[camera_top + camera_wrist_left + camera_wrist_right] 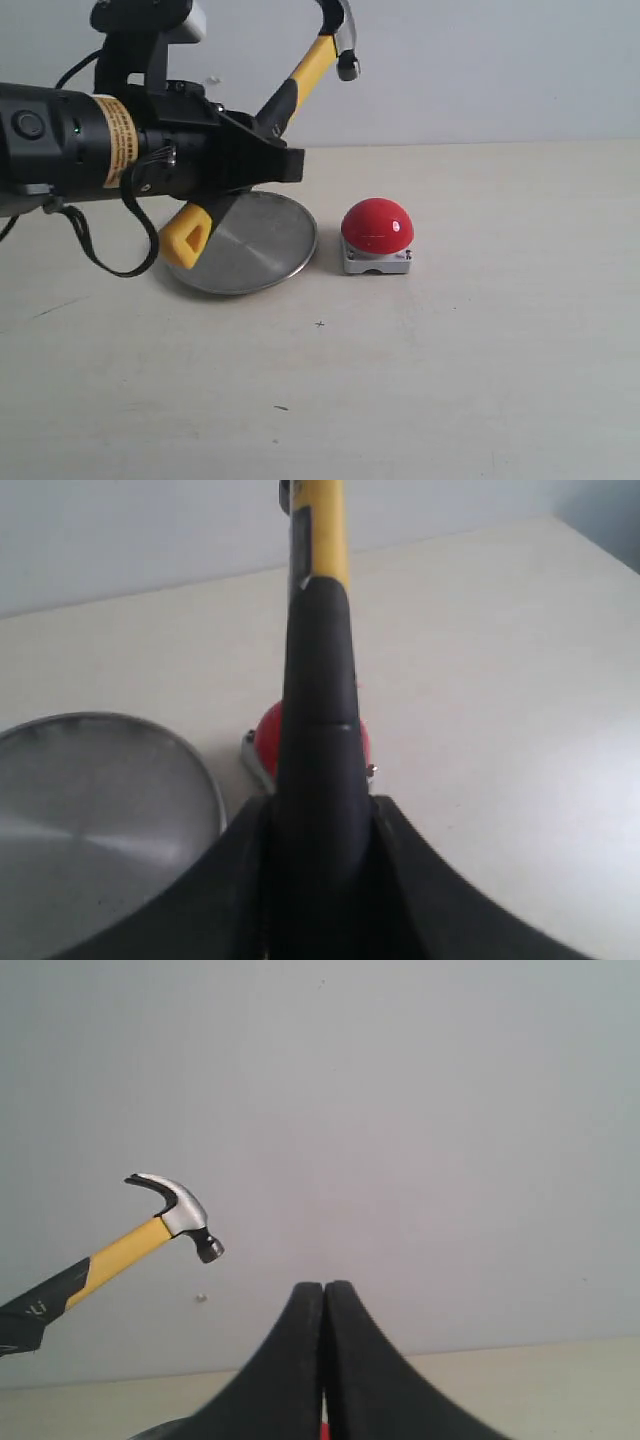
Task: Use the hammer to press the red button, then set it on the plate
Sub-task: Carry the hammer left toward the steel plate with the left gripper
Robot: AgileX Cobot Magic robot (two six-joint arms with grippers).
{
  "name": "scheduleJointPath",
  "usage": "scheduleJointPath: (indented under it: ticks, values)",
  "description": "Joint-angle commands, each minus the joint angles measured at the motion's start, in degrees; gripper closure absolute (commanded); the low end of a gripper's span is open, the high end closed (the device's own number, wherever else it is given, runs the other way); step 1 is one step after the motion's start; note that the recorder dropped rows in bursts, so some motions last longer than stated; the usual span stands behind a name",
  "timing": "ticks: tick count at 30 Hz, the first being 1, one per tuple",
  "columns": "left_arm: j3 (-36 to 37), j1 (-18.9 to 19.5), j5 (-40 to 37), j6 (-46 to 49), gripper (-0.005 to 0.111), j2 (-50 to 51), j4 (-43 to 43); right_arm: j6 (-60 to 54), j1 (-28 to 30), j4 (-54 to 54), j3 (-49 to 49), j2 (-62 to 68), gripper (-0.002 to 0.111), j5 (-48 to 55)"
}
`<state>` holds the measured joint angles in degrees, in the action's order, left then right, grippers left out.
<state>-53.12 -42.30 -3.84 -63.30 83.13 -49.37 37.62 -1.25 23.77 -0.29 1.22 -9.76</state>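
Observation:
My left gripper [278,148] is shut on the black grip of the hammer [310,68] and holds it in the air, tilted. Its metal head [345,40] is up and to the right, above and slightly left of the red button [377,225]. Its yellow tip [188,236] hangs low over the left part of the silver plate [262,250]. In the left wrist view the hammer handle [320,720] runs out between the jaws and hides most of the red button [266,742]; the plate [90,810] lies beside it. My right gripper [324,1295] is shut on nothing, and its view catches the raised hammer [165,1218].
The button sits on its grey base [376,263] just right of the plate, on a pale tabletop [480,350]. A plain light wall [480,70] stands behind. A black cable [110,255] loops under the left arm.

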Motion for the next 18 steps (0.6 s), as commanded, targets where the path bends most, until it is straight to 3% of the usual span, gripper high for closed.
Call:
scheduleJointPath:
  ticks: [1,6,11,14,18]
  values:
    - [2.87,1.16,0.17,0.06,0.107,-2.06,0.2,-0.01,-0.08,0.38,0.29,-0.33,0.108,0.03]
    - [6.39,5.85,3.84,-1.36,0.107,-1.67,1.54,-0.01,-0.08,0.38,0.29,-0.33,0.108,0.03]
    - [9.67,12.6,15.94,-4.02,0.107,-1.64,1.3,-0.01,-0.08,0.38,0.29,-0.33,0.108,0.03]
    - [10.66,17.86,24.61,-14.01,0.107,-1.54,-6.38,-0.01,-0.08,0.38,0.29,-0.33,0.108,0.03]
    - [10.27,25.46,43.51,-26.6,0.107,0.06,-17.77,-0.01,-0.08,0.38,0.29,-0.33,0.108,0.03]
